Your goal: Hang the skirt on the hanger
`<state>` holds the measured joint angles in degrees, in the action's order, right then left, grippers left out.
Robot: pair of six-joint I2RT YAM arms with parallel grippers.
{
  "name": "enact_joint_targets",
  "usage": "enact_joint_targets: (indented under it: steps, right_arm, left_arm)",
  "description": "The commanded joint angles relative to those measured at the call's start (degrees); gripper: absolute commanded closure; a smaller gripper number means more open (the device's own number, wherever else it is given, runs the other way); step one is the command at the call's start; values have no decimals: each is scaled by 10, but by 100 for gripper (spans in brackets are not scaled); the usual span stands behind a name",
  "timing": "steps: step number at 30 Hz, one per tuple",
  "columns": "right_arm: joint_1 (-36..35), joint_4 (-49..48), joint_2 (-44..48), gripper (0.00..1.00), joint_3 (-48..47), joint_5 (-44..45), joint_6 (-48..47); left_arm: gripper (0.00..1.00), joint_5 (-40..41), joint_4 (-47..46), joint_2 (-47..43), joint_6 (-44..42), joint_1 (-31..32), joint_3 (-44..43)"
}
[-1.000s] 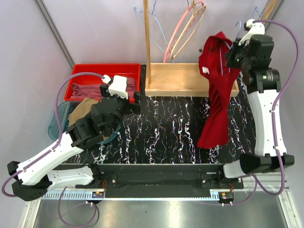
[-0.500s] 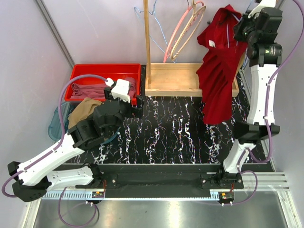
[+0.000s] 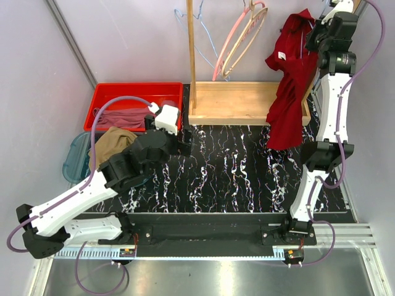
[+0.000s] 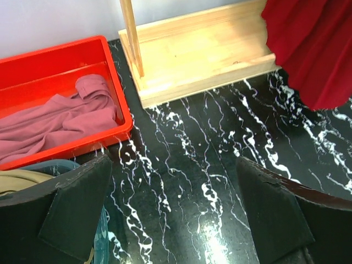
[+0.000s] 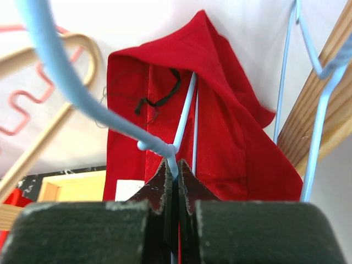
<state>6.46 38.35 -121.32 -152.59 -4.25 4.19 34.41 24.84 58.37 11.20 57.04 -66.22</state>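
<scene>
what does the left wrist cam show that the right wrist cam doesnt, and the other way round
Only the left wrist view: the pink cloth in the red bin, a sliver of the tan skirt, and the left gripper, jaws wide apart and empty.
Only the right wrist view: the right gripper, jaws shut on a light-blue hanger, and a wooden hanger off to the side.
Both: the dark red garment and parts of the wooden rack base, the red bin and the black marble table.
</scene>
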Motion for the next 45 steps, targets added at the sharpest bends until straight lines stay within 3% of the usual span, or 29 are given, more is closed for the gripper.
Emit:
enact_joint_targets:
  steps: [1,8,12,15,25,32,45]
  right_arm:
    - [7,-123,-1,100,-48,-19,4]
    - [7,-150,36,100,-18,-46,19]
    - [7,-214,115,100,103,-61,28]
    - [7,-237,147,100,131,-69,33]
    - [7,-229,112,100,76,-70,44]
    - [7,-201,0,100,-81,-70,57]
    - [7,-215,-60,100,-54,-74,66]
  left_arm:
    - [1,-10,-12,16,8,-2,-4]
    - [1,-7,-12,41,4,-2,-12]
    - [1,-12,-12,48,6,-3,-13]
    - [1,-22,-14,53,10,-3,-14]
    - [1,-36,-15,54,20,-3,-6]
    - [1,-38,-16,64,20,-3,-11]
    - [1,-42,-12,78,28,-4,-15]
